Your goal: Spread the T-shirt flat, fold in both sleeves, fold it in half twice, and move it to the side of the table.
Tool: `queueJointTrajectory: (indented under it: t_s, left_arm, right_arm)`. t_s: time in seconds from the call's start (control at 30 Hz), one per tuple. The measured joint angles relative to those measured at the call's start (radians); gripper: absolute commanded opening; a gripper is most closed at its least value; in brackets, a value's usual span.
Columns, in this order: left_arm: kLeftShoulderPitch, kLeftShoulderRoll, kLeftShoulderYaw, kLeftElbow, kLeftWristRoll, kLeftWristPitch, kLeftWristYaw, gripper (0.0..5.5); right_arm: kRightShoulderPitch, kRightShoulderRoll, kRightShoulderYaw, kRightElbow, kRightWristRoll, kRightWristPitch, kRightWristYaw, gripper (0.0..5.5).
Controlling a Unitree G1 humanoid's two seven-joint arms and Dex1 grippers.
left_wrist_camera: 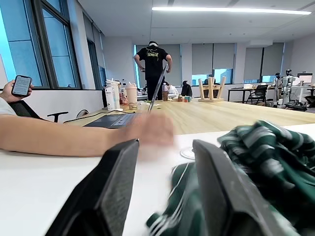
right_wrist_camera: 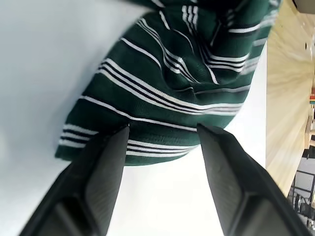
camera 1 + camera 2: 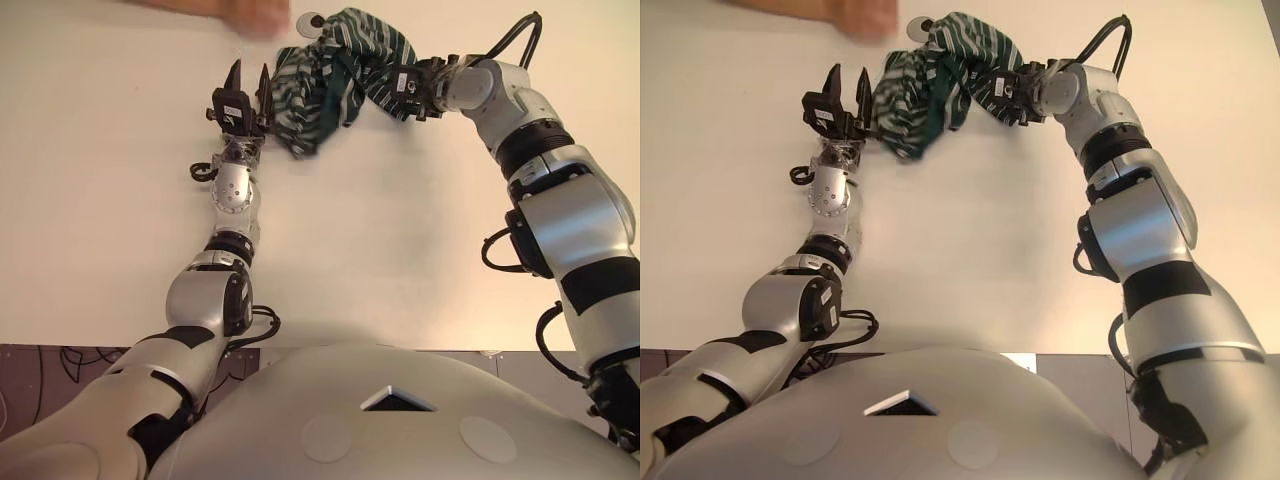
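The T-shirt (image 3: pixel 335 70), dark green with thin white stripes, is a crumpled heap on the far part of the white table (image 3: pixel 120 250), a little to the robot's right of centre. It is bunched and humped, not spread out, with folds piled over one another and one lobe sagging toward the robot on the left side.

My left gripper (image 3: pixel 250 68) sits just beside that left lobe, pointing away from the robot, jaws spread wide with nothing between them. In the left wrist view its two dark fingers (image 1: pixel 115 191) frame tabletop, part of the striped cloth and a person's blurred hand beyond them, and the striped cloth lies against the outer side of one of them.

My right gripper (image 2: pixel 163 130) comes in from the opposite side, the forearm bent inward so the wrist points at the right flank of the heap. Its jaws are parted as well. In the right wrist view a striped hem runs across the gap right at the fingertips. I think the tips are resting on the cloth rather than pinching it, but that view is too close for me to be sure.

A small pale round disc (image 3: pixel 316 20) lies on the table just beyond the shirt. Behind it in the left wrist view stands a wooden table (image 1: pixel 221 110) with an open laptop (image 1: pixel 110 119).
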Motion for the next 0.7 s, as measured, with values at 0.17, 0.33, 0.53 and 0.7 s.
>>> queueJointTrajectory:
  t_s: [0.17,0.33,0.53,0.7]
  left_arm:
    - [0.009,-0.007,0.009,-0.044,-0.040,-0.010,-0.039,1.96]
    - [0.082,0.009,-0.044,-0.225,-0.049,-0.003,-0.158,1.96]
    - [0.229,0.091,-0.196,-0.487,-0.044,0.192,-0.426,1.96]
    - [0.304,0.227,-0.283,-0.610,0.001,0.415,-0.592,1.96]
  right_arm:
    - [0.052,-0.077,-0.004,-0.070,0.055,-0.140,0.094,2.54]
    - [0.208,-0.193,-0.048,-0.263,0.193,-0.265,0.204,2.54]
    - [0.418,-0.314,-0.095,-0.536,0.327,-0.257,0.280,2.54]
    - [0.611,-0.425,-0.156,-0.770,0.451,-0.170,0.376,2.54]
